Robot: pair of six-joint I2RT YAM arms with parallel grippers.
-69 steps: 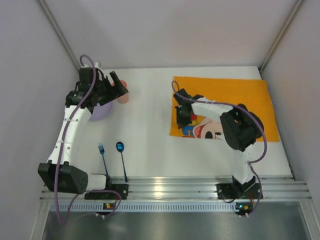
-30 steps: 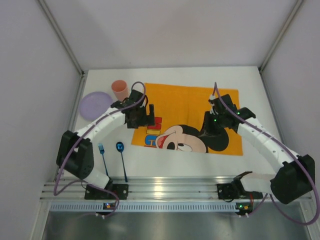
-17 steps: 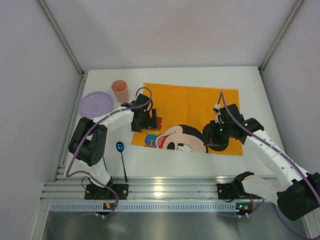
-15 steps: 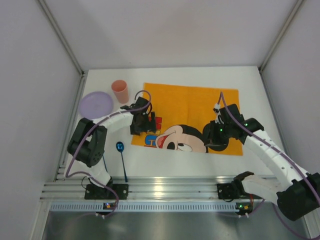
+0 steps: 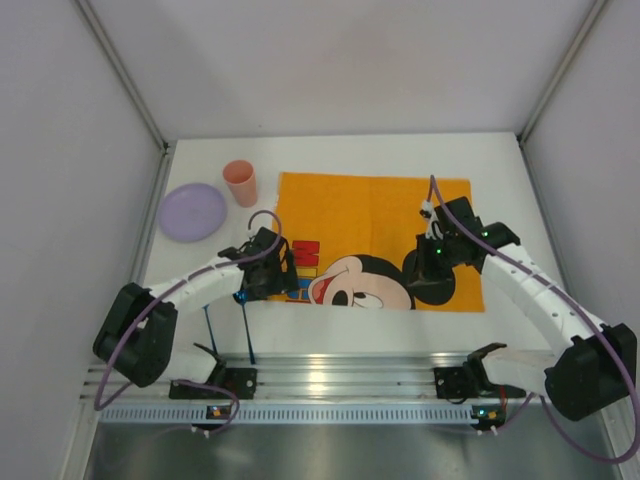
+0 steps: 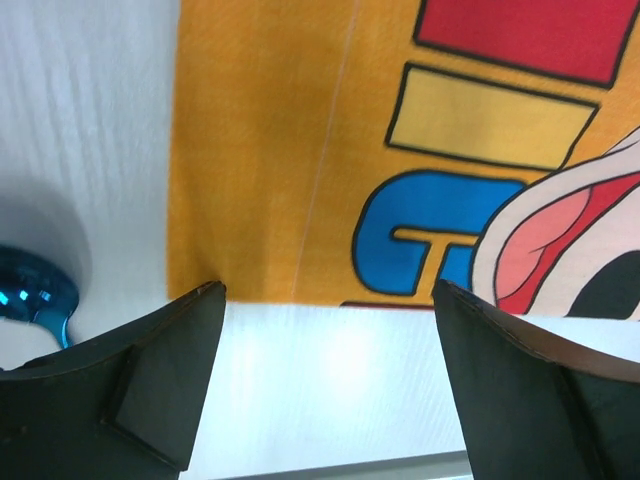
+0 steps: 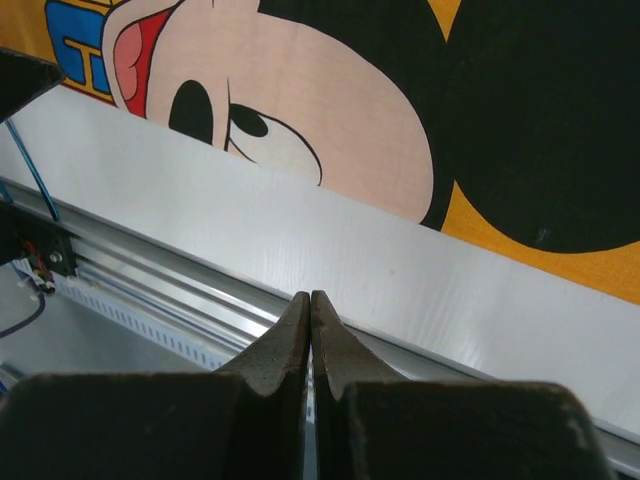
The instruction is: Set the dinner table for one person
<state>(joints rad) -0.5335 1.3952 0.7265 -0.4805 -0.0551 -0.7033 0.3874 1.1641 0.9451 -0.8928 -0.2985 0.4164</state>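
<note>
The dinner table (image 5: pixel 340 328) is the white tabletop. An orange Mickey Mouse placemat (image 5: pixel 375 215) lies flat on its middle. My left gripper (image 5: pixel 270 277) hovers over the placemat's near left corner. In the left wrist view it (image 6: pixel 328 295) is open and empty, over the placemat's edge (image 6: pixel 270 200) and the bare table (image 6: pixel 330 390). My right gripper (image 5: pixel 422 272) is over the placemat's near right part. In the right wrist view it (image 7: pixel 310 298) is shut on nothing, above the bare table (image 7: pixel 300 235) beside the placemat (image 7: pixel 330 110).
A purple plate (image 5: pixel 192 212) and a pink cup (image 5: pixel 240 182) stand at the far left. A blue spoon (image 5: pixel 247 335) and a blue fork (image 5: pixel 208 325) lie near the left arm, partly hidden; the spoon's bowl (image 6: pixel 30 295) shows. A metal rail (image 5: pixel 340 375) runs along the near edge.
The placemat has gone from the far right to the table's middle. In the last half second my left gripper moved nearer, to the mat's near left corner. The right gripper barely moved.
</note>
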